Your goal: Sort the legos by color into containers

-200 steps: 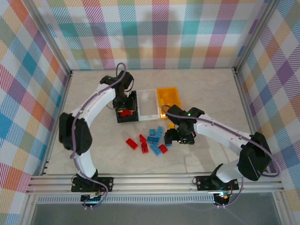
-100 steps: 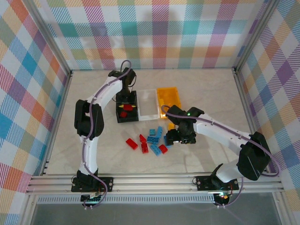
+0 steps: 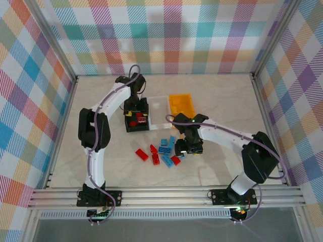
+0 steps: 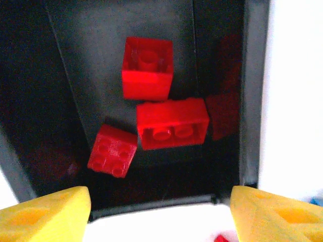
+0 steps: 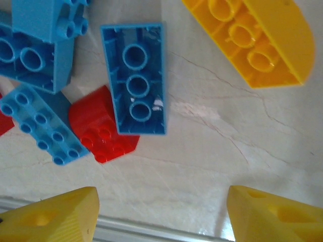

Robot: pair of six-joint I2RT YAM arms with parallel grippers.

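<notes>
- We are seeing the left gripper (image 3: 137, 115) hanging over the black bin (image 3: 128, 127), which is standing left of centre toward the far edge of the bench (image 3: 101, 166).
- In the left wrist view its yellow fingertips (image 4: 45, 217) are standing wide apart with nothing between them, so this claw is open and empty.
- Three red bricks (image 4: 172, 123) are lying on the black bin's floor. Two are showing their hollow undersides, and the small square one by the near-left corner is lying studs up.
- The white bin (image 3: 157, 121) is sitting against the black bin's right side, and the orange-yellow bin (image 3: 181, 105) is sitting just beside it, further right.
- The right gripper (image 3: 184, 149) is hovering low over the loose pile (image 3: 164, 149) near the middle of the bench. Its fingertips (image 5: 55, 217) are spread apart and gripping nothing.
- Under it we are seeing a long blue brick (image 5: 135, 78) lying underside up, overlapping a red sloped brick (image 5: 103, 131).
- A studded blue brick (image 5: 43, 126) is touching that red one on its left.
- A yellow brick (image 5: 252, 38) is lying underside up, apart on the bare bench.
</notes>
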